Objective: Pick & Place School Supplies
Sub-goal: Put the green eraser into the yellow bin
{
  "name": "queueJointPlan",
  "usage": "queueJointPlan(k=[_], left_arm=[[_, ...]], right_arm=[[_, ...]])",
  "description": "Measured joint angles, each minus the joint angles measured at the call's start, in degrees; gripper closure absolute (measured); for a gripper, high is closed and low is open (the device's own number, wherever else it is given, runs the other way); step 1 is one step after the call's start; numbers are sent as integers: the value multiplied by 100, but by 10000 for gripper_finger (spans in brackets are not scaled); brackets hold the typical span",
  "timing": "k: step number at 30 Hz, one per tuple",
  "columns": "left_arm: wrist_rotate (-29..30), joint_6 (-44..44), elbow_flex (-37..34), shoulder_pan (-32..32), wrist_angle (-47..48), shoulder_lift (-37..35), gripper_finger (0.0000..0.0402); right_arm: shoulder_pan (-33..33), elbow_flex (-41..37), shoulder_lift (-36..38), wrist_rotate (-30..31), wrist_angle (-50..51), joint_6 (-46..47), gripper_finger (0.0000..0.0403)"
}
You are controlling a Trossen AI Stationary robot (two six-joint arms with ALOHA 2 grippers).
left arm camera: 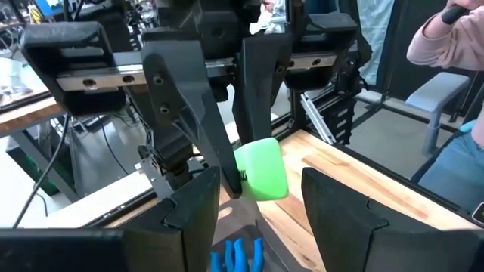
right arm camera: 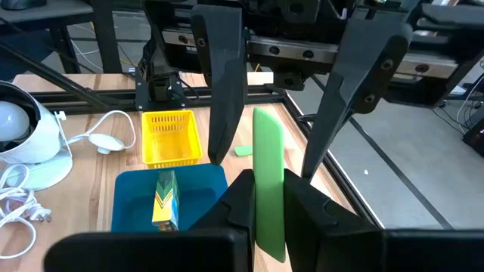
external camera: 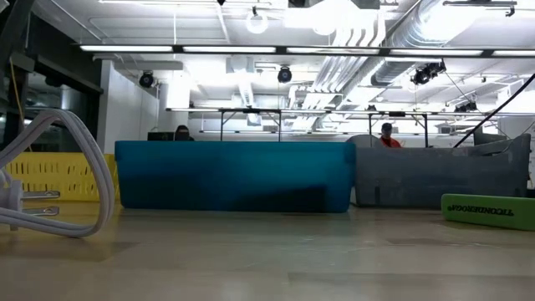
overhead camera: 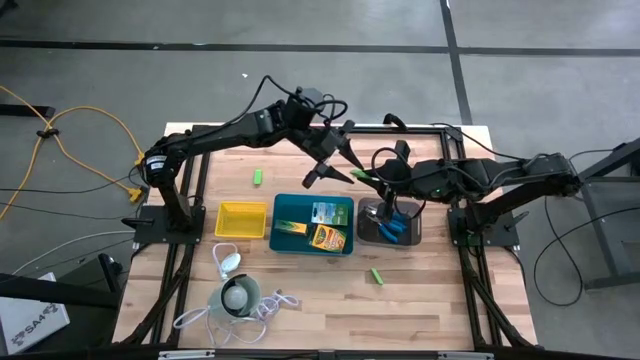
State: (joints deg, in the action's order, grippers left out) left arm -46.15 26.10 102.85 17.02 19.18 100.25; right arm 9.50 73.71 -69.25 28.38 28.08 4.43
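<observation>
Above the middle of the desk [overhead camera: 300,300], the right tool [right arm camera: 266,198] is clamped on a flat lime-green block [right arm camera: 268,181], holding it upright between its two fingers. Facing it, the left tool [overhead camera: 335,172] stands half open with a finger on either side of the same block, not closed on it. Both meet in the air over the gap between the teal tray [overhead camera: 285,209] and the dark grey tray [overhead camera: 368,232]. The teal tray holds two crayon boxes [overhead camera: 327,238] and a green-and-white pack [overhead camera: 324,213]; blue-handled pliers [overhead camera: 392,226] lie in the grey one. The yellow tray [overhead camera: 240,220] sits just beside the teal. Two more green blocks [overhead camera: 377,276] lie loose on the desk, well apart. A white round gadget [overhead camera: 237,296] with its cord rests near the front edge.
</observation>
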Motion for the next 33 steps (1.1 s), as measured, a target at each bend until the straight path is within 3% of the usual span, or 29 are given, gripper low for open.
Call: queueJointPlan(k=[13,25,33], left_arm=[[-2,-1,0,0,-175,0,222],[-13,45,0,0,-166,0,295],[-17,54,0,-33,-164,0,320]], right_arm=[[0,0,0,-144,-2,46,370],[0,0,-2,-128,-2,47,370],[0,0,-2,-127,7,44,370]])
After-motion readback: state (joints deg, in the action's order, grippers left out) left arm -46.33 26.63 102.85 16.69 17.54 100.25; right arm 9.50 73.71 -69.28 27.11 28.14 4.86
